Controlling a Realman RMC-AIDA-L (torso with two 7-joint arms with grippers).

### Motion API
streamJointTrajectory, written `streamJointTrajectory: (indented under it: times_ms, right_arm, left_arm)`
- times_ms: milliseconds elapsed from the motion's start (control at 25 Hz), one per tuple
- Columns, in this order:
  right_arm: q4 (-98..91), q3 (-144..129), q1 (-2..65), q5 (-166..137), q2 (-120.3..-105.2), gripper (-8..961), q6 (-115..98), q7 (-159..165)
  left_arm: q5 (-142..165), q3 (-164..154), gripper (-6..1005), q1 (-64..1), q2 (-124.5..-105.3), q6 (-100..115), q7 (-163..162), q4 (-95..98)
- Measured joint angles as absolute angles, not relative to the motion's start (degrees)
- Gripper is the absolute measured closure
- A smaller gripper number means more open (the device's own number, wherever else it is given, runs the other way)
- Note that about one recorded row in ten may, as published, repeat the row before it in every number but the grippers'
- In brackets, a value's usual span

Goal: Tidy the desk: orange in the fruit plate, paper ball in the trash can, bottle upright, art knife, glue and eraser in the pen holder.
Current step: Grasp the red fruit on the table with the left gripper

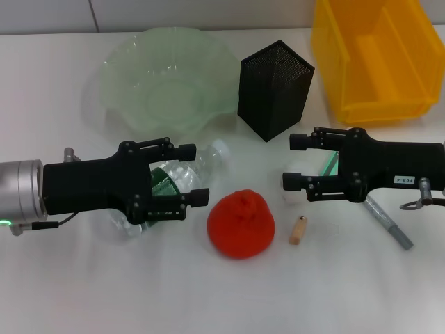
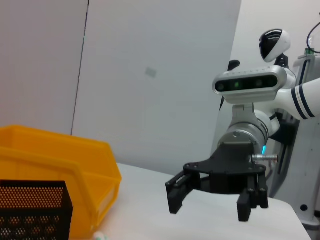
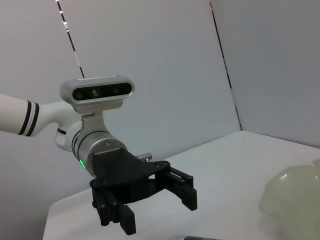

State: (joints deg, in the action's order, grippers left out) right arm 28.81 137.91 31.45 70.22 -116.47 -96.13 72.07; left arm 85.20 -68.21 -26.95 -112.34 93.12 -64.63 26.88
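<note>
Head view shows the orange (image 1: pixel 240 224) resting on the white tabletop (image 1: pixel 83 292), and everything else can be placed from it; the bottle (image 1: pixel 174 182) lies on its side just beside the orange on the robot's left, with the left gripper (image 1: pixel 198 174) over it, fingers spread wide on either side of the bottle and not yet closed on it; the eraser (image 1: pixel 298 230) lies just beside the orange on the robot's right; the right gripper (image 1: pixel 292 161) hovers beyond the eraser, released and holding nothing, above a whitish lump that is probably the paper ball (image 1: pixel 297 182); a grey stick (image 1: pixel 388 223) lies farther to the right of the orange, under the right arm; the fruit plate (image 1: pixel 167 78), pen holder (image 1: pixel 274 89) and trash can (image 1: pixel 375 52) stand in a row behind the orange, the plate bare.

Judged from this, the risk lies with the bottle; it is round and smooth, so fingers closing off-centre could squeeze it sideways and roll it into the orange, which in turn could knock the eraser; tipping it upright near the plate's ruffled rim could also clip the glass.
</note>
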Motion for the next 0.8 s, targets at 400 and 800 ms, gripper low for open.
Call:
streamJointTrajectory:
  times_ms: [400,800]
  right_arm:
    - [29.1,138.1,31.1,70.5,-116.14,144,-96.0,72.2]
    - [29.6,138.1,31.2,70.6,-115.75,147,-96.3,73.0]
  left_arm:
    - [87.6,-67.8,219,-28.1,-112.3,93.0,-65.3,26.9]
    - [87.7,-68.3,224,-29.1,-113.03,92.0,-65.3,26.9]
